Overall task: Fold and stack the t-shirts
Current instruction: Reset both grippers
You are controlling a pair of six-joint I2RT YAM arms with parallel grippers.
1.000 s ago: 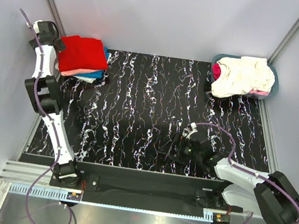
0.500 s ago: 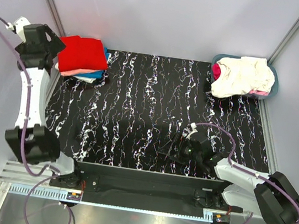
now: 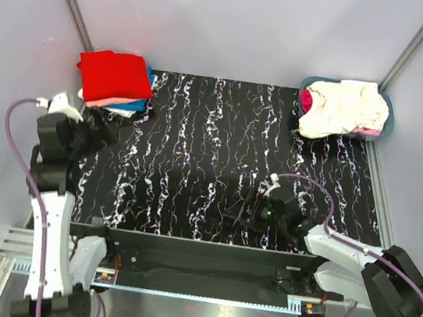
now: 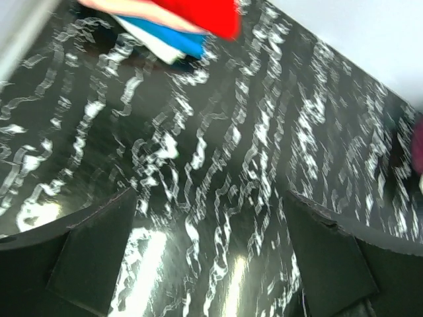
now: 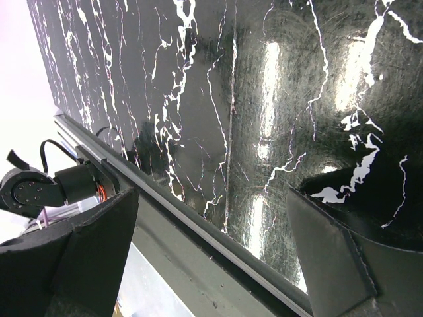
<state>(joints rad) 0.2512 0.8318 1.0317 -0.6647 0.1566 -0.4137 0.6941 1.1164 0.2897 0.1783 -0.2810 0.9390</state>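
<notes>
Risk: red shirt (image 3: 114,75) topped the stack (image 3: 124,104) far left of the basket (image 3: 385,120). Left tool (image 4: 211,257) and right tool (image 5: 211,257) gaped wide, empty. Pulling the basket's overhanging cream shirt (image 3: 345,106) could tip it.

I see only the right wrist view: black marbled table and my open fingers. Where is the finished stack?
Observer: The folded t-shirts are stacked at the far left corner of the table, with a red t-shirt on top.
Operator: Does the left arm hold anything?
Observer: No. The left gripper is open, and only table shows between its fingers.
Operator: What remains to fold?
Observer: A cream t-shirt is heaped in the grey-blue basket at the far right corner, and a magenta t-shirt shows at its left side.
</notes>
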